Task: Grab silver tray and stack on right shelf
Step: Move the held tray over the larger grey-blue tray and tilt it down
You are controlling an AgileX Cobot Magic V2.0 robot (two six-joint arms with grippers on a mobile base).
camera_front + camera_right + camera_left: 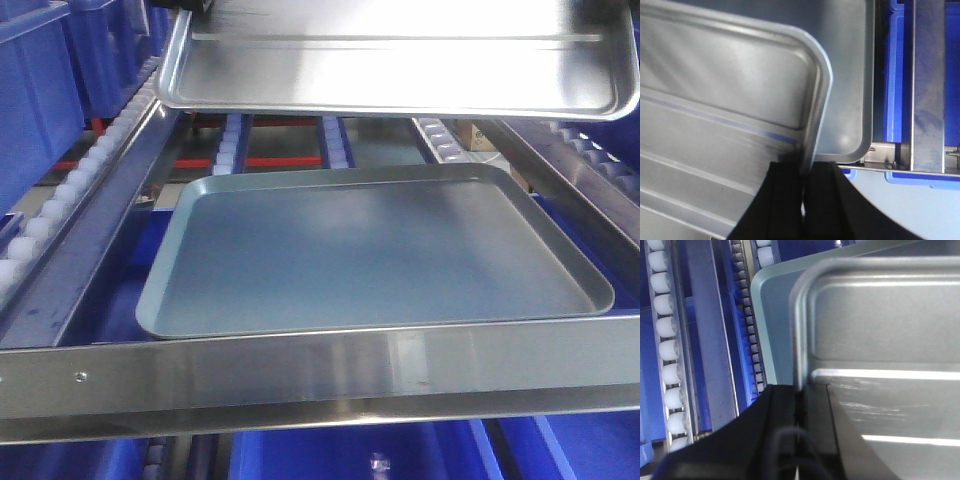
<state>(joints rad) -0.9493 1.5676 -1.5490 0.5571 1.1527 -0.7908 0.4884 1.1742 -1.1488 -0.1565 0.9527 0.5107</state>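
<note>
L claw [800,395]: clenched on silver tray [400,75] rim.
R claw [804,172]: same, opp. rim.
Grey tray [380,255]: below claws.
Tip: best lower level, both in sync.

**Steel flow rack [95,255], blue bins around**

Broad front rail [320,370] with screws spans the foreground and catches soft glare. White rollers [60,205] line the left lane. Blue crates [40,90] stand upper left. A red crossbar [270,160] and a cardboard box [478,135] sit behind.
</note>
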